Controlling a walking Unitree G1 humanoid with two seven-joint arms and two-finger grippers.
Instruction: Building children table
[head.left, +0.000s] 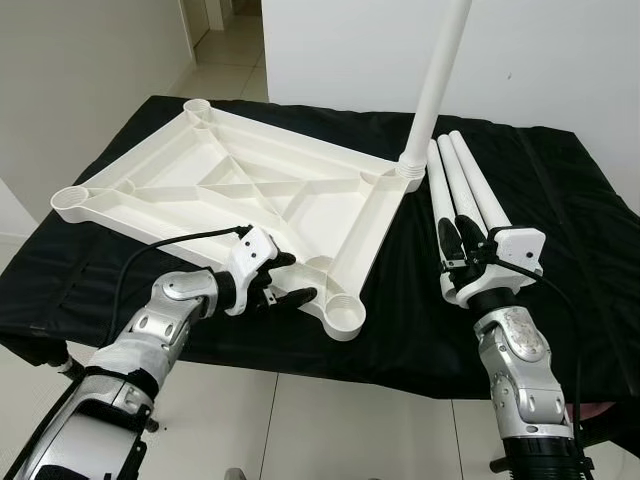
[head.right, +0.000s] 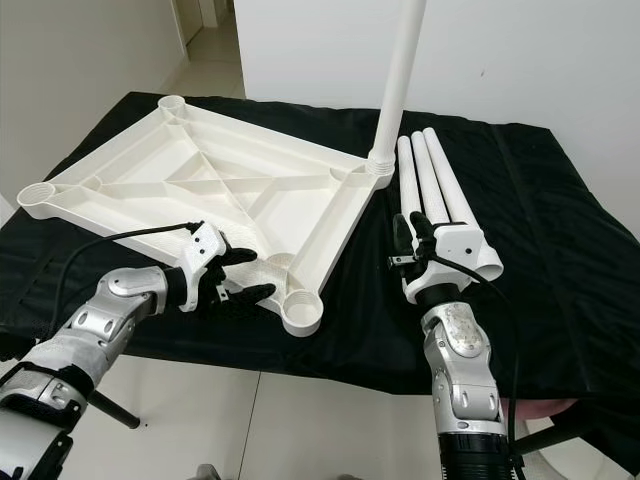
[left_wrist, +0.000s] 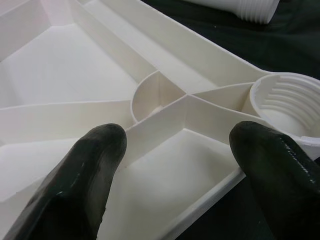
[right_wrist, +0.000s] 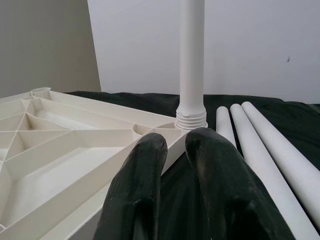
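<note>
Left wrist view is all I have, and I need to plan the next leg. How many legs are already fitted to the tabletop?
Observer: One leg stands upright in the far right corner socket of the upturned tabletop.
Operator: Where are the others?
Observer: Three loose legs lie side by side on the black cloth, to the right of the tabletop.
Operator: And the right tool?
Observer: The right tool sits over their near ends, fingers close together, holding nothing.
</note>
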